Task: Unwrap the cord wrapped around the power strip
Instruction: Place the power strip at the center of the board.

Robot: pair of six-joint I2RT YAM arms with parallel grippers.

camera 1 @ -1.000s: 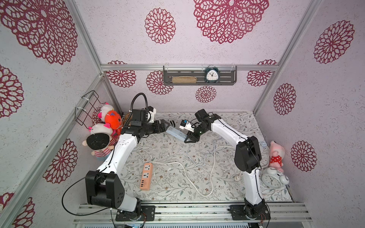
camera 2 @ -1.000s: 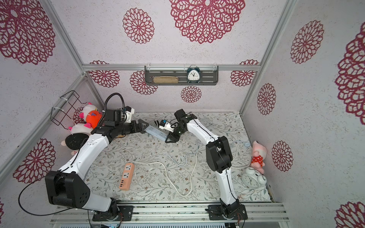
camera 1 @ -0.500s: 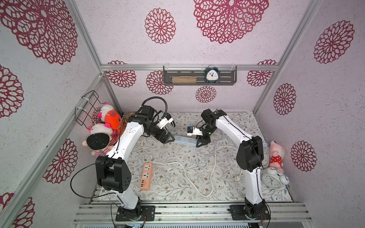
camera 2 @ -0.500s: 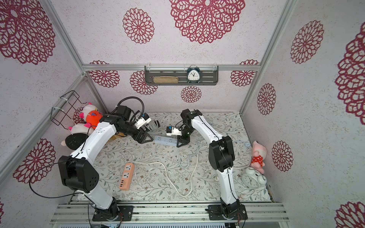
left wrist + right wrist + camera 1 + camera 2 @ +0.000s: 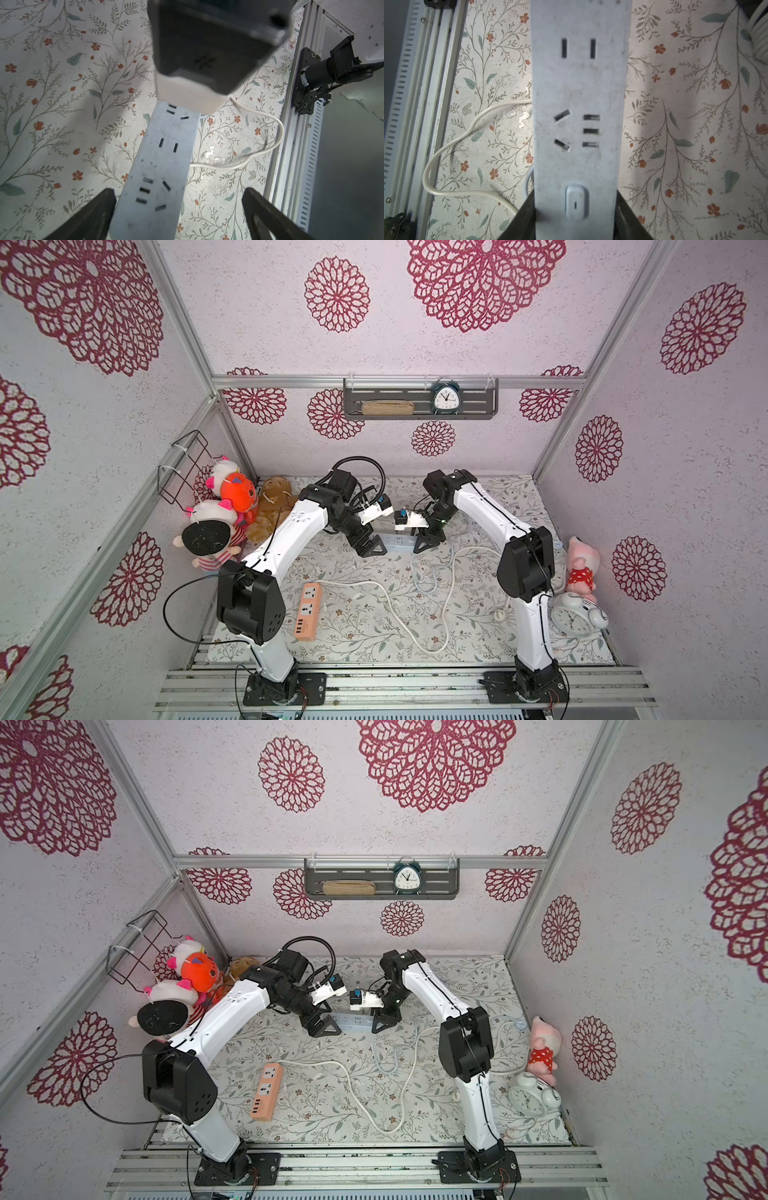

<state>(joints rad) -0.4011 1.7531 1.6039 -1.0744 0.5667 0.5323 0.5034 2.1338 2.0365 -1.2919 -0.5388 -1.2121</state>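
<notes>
A pale blue power strip [image 5: 397, 542] [image 5: 353, 1022] is held level in the air above the back middle of the flowered table, between my two grippers. My right gripper [image 5: 426, 541] [image 5: 576, 207] is shut on its switch end; the strip [image 5: 577, 93] runs away from the jaws, sockets up. My left gripper [image 5: 371, 546] [image 5: 178, 207] stands open astride the other end; the strip [image 5: 160, 166] lies against one finger [image 5: 89, 216], well clear of the other. Its pale blue cord [image 5: 432, 574] [image 5: 392, 1052] lies in loose loops on the table in front of the switch end. No turn of cord crosses the strip's top face.
An orange power strip [image 5: 307, 612] with a long white cord [image 5: 390, 601] lies front left. Plush toys [image 5: 216, 522] and a wire basket [image 5: 187, 468] crowd the left wall. A pink toy and a white alarm clock [image 5: 575, 616] stand at the right. A metal rail [image 5: 399, 680] runs along the front.
The strip has gone from tilted to level and shifted slightly right and forward. My left arm has lowered and turned its open gripper down over the strip's end. My right gripper has kept its hold.
</notes>
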